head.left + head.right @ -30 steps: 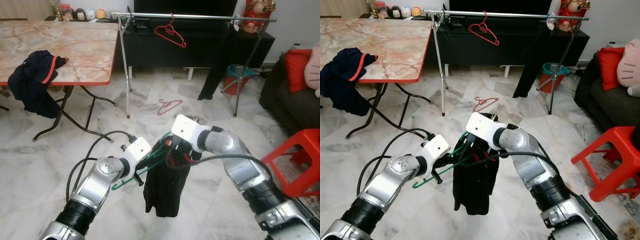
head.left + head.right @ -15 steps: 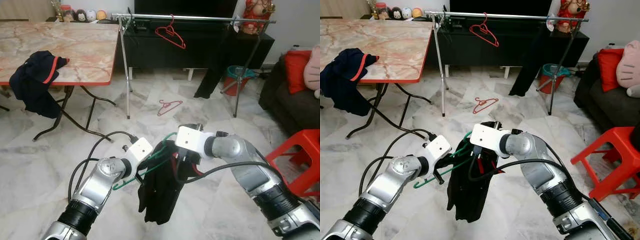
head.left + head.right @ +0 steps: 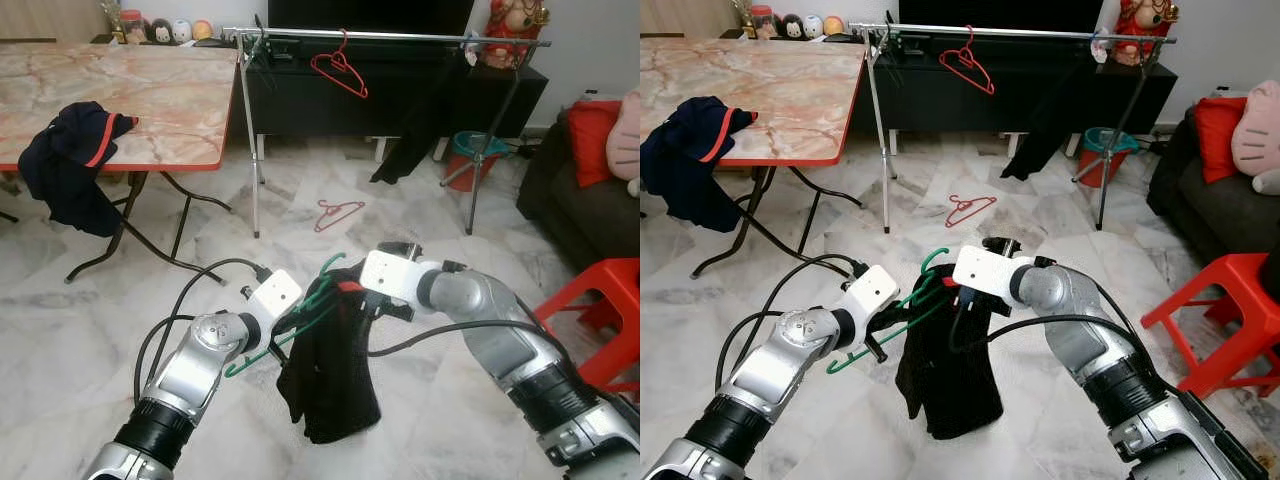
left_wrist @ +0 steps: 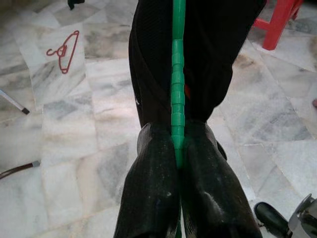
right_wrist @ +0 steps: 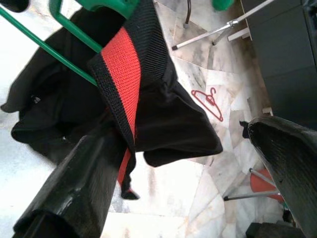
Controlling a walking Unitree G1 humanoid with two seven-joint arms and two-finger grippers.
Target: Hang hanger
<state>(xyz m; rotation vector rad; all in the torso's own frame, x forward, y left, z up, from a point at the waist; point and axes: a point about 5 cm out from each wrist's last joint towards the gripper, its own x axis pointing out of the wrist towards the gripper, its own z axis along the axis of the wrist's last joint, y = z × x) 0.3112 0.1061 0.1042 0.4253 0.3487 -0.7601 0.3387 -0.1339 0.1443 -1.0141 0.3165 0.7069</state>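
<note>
My left gripper (image 4: 176,136) is shut on a green hanger (image 3: 300,322), held low above the floor in front of me. A black garment (image 3: 330,390) with a red and black band (image 5: 121,64) is draped over the hanger and hangs below it. My right gripper (image 5: 181,131) is open at the garment's top, just right of the hanger's hook (image 3: 328,268). One of its fingers (image 5: 74,188) lies against the band. The clothes rail (image 3: 400,36) stands farther ahead, with a red hanger (image 3: 338,68) on it.
A black garment (image 3: 405,140) hangs from the rail, and another red hanger (image 3: 338,212) lies on the floor below. A marble-top table (image 3: 150,100) with a dark garment (image 3: 70,160) over its edge stands to the left. A red stool (image 3: 600,310) and sofa (image 3: 580,190) are on the right.
My right gripper has drawn to the right, out of the bunched garment, which now hangs wider over the hanger. The black garment on the rail has swung left.
</note>
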